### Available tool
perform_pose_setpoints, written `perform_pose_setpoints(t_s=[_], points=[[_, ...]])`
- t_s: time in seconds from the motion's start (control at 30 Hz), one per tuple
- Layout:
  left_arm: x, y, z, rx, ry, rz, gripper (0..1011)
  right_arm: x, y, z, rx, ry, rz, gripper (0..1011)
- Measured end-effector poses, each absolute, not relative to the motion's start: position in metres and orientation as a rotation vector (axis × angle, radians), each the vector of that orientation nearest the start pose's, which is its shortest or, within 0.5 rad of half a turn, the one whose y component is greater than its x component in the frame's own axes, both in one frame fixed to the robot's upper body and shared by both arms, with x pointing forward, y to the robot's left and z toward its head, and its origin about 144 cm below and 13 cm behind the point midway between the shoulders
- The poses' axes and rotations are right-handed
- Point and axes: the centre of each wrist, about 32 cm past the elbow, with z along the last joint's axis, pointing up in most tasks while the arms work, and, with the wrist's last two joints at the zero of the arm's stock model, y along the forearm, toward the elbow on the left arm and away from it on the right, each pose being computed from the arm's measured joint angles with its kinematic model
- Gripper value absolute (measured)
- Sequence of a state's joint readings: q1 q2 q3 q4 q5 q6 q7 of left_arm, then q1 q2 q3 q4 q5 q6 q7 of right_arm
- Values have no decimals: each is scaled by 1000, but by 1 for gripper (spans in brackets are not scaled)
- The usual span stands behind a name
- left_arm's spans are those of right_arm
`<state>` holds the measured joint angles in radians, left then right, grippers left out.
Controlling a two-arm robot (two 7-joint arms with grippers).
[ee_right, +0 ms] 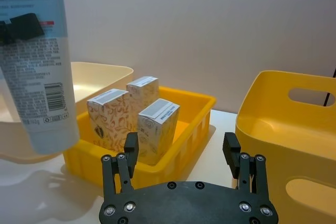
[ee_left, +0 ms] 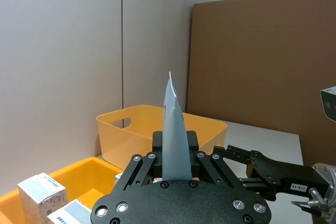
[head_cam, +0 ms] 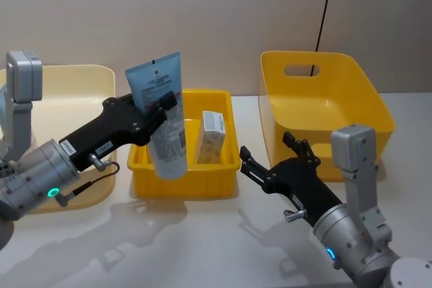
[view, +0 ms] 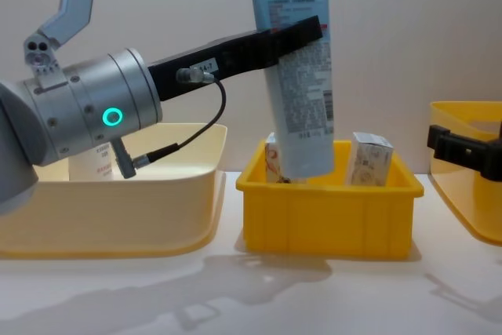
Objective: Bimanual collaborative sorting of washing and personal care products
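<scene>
The left arm [head_cam: 40,173] comes in from the lower left of the head view, its silver wrist angled up toward the centre. The left gripper [head_cam: 158,109] is clamped across the upper part of a pale blue squeeze tube [head_cam: 169,146], holding it upright with the crimped end on top. The right arm [head_cam: 354,231] rises from the lower right. The right gripper [head_cam: 268,150] points toward the centre, fingers spread wide and holding nothing.

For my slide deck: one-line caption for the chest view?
Left gripper holds a tube upright over the middle bin of cartons; right gripper hovers to its right.
</scene>
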<state>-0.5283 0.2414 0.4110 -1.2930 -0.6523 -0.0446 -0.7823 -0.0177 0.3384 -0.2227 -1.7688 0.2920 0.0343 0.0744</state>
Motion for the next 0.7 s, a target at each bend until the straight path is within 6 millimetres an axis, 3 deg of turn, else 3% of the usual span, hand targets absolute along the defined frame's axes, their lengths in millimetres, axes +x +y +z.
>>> perform_pose_setpoints(t_s=[0.7], points=[[582, 194, 1236, -311, -22, 445, 251, 424, -271, 1211, 86, 58, -1013, 1001]])
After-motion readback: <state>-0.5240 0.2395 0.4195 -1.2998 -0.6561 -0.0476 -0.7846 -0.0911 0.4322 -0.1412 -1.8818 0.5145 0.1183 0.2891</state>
